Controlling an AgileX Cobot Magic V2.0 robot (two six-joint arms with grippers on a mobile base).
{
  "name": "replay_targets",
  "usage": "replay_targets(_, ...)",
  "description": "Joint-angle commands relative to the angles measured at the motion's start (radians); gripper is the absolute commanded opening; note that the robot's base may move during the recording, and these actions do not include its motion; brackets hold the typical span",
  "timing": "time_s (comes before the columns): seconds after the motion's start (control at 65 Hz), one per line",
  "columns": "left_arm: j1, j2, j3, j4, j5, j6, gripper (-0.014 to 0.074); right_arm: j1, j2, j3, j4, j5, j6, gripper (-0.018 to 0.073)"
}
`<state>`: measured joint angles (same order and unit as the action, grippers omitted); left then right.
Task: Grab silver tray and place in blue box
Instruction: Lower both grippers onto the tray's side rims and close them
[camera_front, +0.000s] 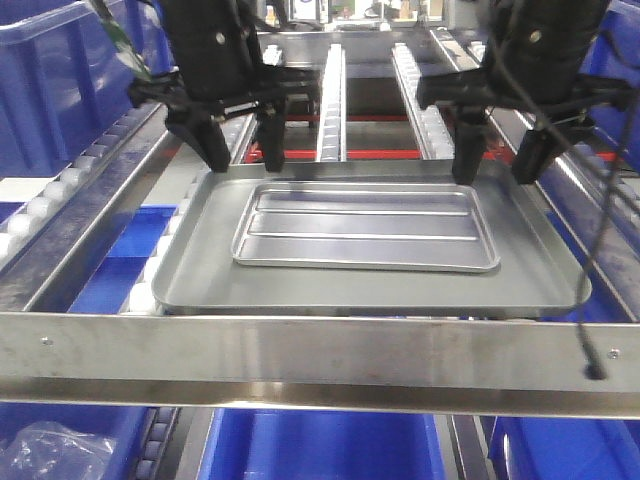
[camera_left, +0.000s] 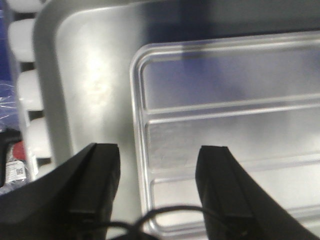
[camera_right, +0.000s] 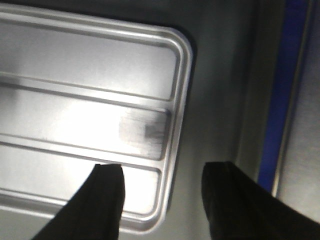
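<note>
The silver tray (camera_front: 365, 226), shiny with two long ridges, lies flat inside a larger dull grey tray (camera_front: 200, 270) on the conveyor frame. It also shows in the left wrist view (camera_left: 225, 130) and the right wrist view (camera_right: 85, 115). My left gripper (camera_front: 243, 145) is open above the silver tray's far left edge, its jaws straddling that rim (camera_left: 157, 150). My right gripper (camera_front: 497, 160) is open above the far right edge, its jaws straddling that rim (camera_right: 165, 170). Blue crate walls show below the frame (camera_front: 320, 445) and at the upper left (camera_front: 60, 80).
A steel crossbar (camera_front: 320, 365) runs across the front. Roller rails (camera_front: 333, 100) run away behind the trays, and white rollers (camera_front: 40, 205) line the left side. A black cable (camera_front: 590, 290) hangs at the right. A plastic bag (camera_front: 50, 450) lies at the lower left.
</note>
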<state>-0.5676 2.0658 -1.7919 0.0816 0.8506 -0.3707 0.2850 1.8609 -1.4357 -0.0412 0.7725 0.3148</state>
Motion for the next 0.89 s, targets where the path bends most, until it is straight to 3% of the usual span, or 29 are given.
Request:
replay_targets(0.0, 0.002, -0.045, -0.039, -0.010, -0.054, -0.011, 0.0272, -0.005, -0.029, -0.039, -0.018, -0.028, 0.009, 0.0457)
replay_targets(0.462, 0.018, 0.038, -0.039, -0.027, -0.075, -0.011, 0.0272, -0.005, 0.060, -0.039, -0.019, -0.057, 0.009, 0.0456)
replay_targets(0.692, 0.035, 0.065, -0.039, -0.082, -0.075, -0.011, 0.0272, -0.005, 0.063, -0.039, -0.020, -0.067, 0.009, 0.0456)
replay_targets(0.785, 0.035, 0.065, -0.039, -0.082, -0.075, -0.011, 0.0267, -0.005, 0.070, -0.039, -0.020, -0.067, 0.009, 0.0416)
replay_targets(0.877, 0.035, 0.065, -0.039, -0.082, -0.073, -0.011, 0.0223, -0.005, 0.072, -0.039, -0.020, -0.067, 0.009, 0.0320)
